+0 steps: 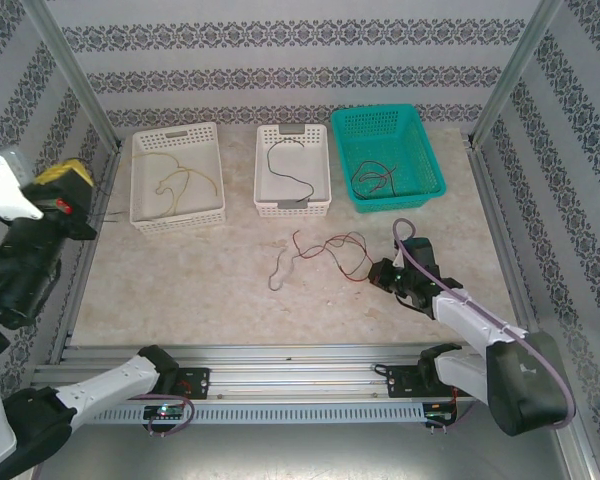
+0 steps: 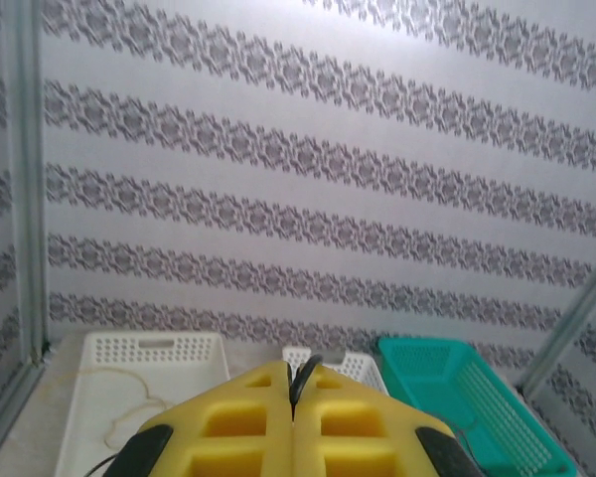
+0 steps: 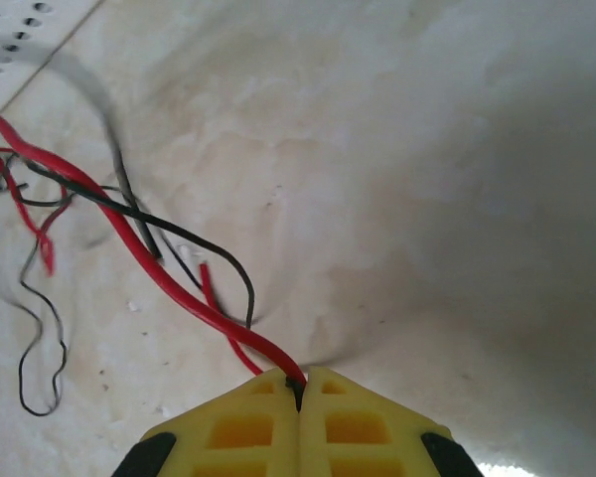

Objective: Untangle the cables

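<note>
The robot is working partway through the sorting: a yellow cable (image 1: pixel 180 185) is lying in the left white basket (image 1: pixel 175 133), a dark one in the middle white basket (image 1: pixel 292 208), and red and dark strands in the teal basket (image 1: pixel 435 170), all along the table's (image 1: pixel 180 290) far edge. The remaining tangle (image 1: pixel 325 247) is lying loose mid-table, nearer the right edge than the left.

The right gripper (image 1: pixel 383 275) is pinching the red cable (image 3: pixel 194 301) partway along, jaws fully closed on it, low against the tabletop. The left gripper (image 2: pixel 293 417) is hanging raised over the left edge, jaws pressed together; a dark sliver is showing at their seam, and what it is cannot be told.

The tangle's long axis is running roughly parallel to the near edge, the pinched red part on the right and a dark strand (image 1: pixel 278 272) trailing toward the left. A black cable (image 3: pixel 228 263) is crossing over the red one close to the grip.

Judging by this, the step in hand is drawing the red cable free. The next move is calling for a slow pull away from the crossing, with the black strand likely dragging along unless pinned
</note>
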`<state>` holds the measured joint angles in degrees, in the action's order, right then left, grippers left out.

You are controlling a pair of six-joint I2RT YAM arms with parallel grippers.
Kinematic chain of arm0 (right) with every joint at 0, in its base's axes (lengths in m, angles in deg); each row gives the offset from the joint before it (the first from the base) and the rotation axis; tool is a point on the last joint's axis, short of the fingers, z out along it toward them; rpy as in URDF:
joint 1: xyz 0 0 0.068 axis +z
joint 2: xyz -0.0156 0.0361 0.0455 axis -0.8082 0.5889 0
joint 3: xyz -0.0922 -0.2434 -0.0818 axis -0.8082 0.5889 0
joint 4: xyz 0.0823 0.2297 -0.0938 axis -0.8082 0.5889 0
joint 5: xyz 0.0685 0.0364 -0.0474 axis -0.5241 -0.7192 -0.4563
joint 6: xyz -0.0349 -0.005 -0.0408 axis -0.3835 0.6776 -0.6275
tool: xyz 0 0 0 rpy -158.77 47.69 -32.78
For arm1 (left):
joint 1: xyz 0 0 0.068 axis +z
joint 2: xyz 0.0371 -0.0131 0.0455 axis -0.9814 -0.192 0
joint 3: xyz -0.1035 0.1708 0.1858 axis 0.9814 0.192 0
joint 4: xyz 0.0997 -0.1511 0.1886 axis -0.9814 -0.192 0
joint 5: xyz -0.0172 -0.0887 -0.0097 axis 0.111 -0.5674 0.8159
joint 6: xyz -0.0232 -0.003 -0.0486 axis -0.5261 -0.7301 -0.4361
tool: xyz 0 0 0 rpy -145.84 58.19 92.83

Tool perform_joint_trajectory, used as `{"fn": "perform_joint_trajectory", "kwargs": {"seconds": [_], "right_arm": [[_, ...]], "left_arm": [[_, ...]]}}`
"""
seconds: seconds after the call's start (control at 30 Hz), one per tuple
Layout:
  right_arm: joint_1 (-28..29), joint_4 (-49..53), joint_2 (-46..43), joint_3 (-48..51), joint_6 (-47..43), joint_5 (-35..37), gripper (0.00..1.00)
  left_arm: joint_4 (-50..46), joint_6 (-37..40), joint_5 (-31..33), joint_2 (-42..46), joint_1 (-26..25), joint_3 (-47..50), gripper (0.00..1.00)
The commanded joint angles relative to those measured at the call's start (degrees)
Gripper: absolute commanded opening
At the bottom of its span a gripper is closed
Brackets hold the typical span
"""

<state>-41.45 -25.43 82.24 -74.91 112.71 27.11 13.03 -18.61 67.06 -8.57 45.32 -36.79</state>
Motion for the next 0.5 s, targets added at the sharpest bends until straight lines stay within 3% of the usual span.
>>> {"fn": "perform_joint_trajectory", "kwargs": {"seconds": [0.0, 0.2, 0.47], "right_arm": [[-1.2, -2.6, 1.4, 0.9, -0.7, 2.6, 0.00], [0.2, -2.7, -1.8, 0.9, -1.3, 0.6, 0.00], [2.1, 1.0, -9.9, 1.0, -2.5, 0.5, 0.00]], "left_arm": [[-4.7, 3.3, 2.1, -3.4, -1.1, -4.0, 0.00], [-2.5, 2.1, -6.0, -11.0, -1.1, -8.0, 0.00], [9.7, 7.6, -15.0, -23.6, -1.0, -11.4, 0.00]]}}
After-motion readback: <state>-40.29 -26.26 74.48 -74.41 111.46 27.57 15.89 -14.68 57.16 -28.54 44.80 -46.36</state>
